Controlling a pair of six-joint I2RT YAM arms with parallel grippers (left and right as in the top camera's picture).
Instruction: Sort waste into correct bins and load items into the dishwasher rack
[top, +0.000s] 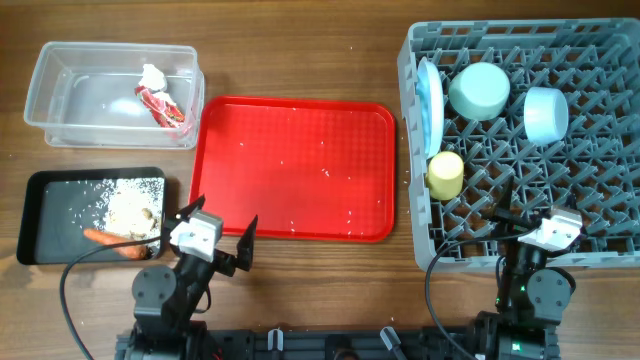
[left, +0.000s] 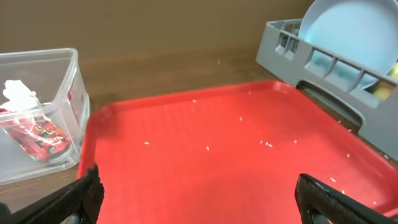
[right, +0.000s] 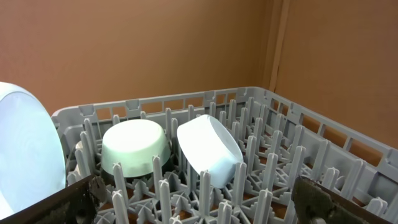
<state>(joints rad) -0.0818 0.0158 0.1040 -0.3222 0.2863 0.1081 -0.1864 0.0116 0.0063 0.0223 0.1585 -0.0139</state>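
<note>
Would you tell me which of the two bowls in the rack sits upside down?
The greener bowl, next to the plate; its base faces up, while the paler bowl leans on its edge.

Glossy red plastic tray (top: 293, 165), wooden table (top: 300, 50)

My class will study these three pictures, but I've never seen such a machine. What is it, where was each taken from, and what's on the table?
Two robot arms sit at a table. One picture looks down from above; the other two come from cameras on each wrist, so the dark left fingers and right fingers frame them. Both are open and hold nothing. A red tray lies in the middle. The clear tub holds a wrapper and tissue; the black tray holds scraps and a carrot. The grey rack holds a plate, two bowls and a yellow cup.
</note>
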